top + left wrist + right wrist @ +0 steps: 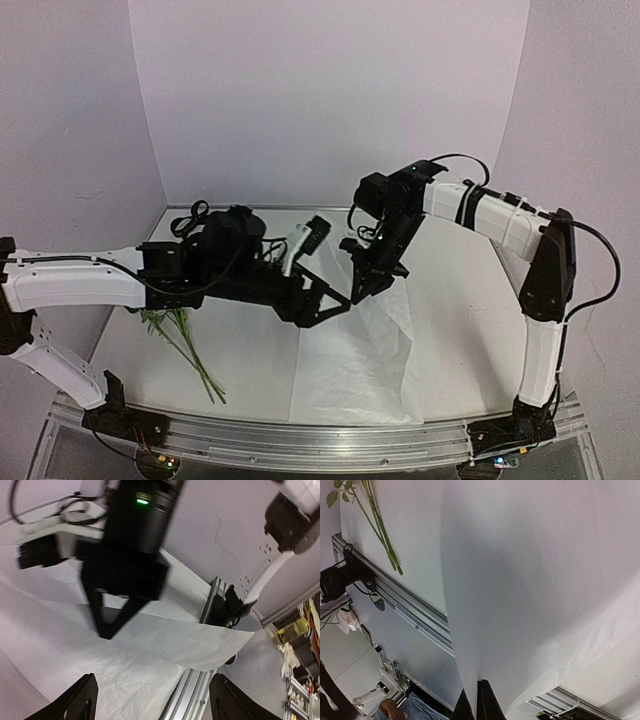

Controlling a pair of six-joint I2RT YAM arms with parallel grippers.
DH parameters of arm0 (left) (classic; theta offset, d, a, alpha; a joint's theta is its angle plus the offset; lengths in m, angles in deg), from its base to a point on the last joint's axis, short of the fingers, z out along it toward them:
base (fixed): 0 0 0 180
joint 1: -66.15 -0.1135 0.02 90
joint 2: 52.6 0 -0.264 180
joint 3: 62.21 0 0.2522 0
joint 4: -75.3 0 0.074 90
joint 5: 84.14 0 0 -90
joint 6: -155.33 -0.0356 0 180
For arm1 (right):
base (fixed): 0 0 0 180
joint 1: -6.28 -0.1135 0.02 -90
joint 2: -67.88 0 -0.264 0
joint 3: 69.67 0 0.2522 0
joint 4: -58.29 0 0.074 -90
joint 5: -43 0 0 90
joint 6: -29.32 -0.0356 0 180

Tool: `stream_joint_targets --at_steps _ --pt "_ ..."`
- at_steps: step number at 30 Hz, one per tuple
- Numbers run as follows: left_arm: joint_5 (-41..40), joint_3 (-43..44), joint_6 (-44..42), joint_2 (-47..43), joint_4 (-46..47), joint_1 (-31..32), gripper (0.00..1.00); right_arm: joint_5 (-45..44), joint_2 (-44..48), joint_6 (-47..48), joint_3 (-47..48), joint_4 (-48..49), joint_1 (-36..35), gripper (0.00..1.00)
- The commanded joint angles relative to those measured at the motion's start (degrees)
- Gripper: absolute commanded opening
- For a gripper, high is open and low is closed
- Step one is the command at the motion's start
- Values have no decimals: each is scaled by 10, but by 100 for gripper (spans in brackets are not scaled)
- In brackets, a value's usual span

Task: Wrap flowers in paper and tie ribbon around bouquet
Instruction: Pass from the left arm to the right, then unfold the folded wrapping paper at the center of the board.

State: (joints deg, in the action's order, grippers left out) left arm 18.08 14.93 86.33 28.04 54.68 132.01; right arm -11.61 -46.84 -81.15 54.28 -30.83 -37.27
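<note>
The white paper (355, 360) lies on the table, and one edge is lifted. My right gripper (359, 291) is shut on that raised edge; in the right wrist view its fingertips (485, 702) pinch the sheet (545, 580). Just to its left, my left gripper (335, 304) stands open with nothing between its fingers (75, 702), the paper (115, 675) spread below them. The flowers (185, 345) lie at the left, apart from the paper. Only their green stems and leaves (377, 525) show, and the blooms are hidden under my left arm. The ribbon is partly hidden behind my left arm.
An aluminium rail (300, 442) runs along the table's near edge, and the paper's near edge reaches it. White walls close in the back and both sides. The right arm's black wrist (130, 555) hangs close above the left gripper.
</note>
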Motion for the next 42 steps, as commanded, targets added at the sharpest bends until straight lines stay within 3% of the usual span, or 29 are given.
stream_joint_targets --at_steps 1,8,12,24,35,42 --pt "-26 -75 117 -55 109 -81 78 -21 60 -33 -19 34 1 0" --pt "56 -61 172 53 151 -152 68 -51 121 -61 -66 100 1 0" --pt "77 -31 197 131 172 -173 63 -81 179 -80 -138 155 1 0" --pt "85 9 253 297 155 -181 59 -221 334 -117 -316 210 1 0" --pt "38 77 192 367 -15 -225 57 -440 454 -104 -447 26 1 0" --pt "30 145 137 404 -72 -265 56 -530 476 -135 -529 -13 1 0"
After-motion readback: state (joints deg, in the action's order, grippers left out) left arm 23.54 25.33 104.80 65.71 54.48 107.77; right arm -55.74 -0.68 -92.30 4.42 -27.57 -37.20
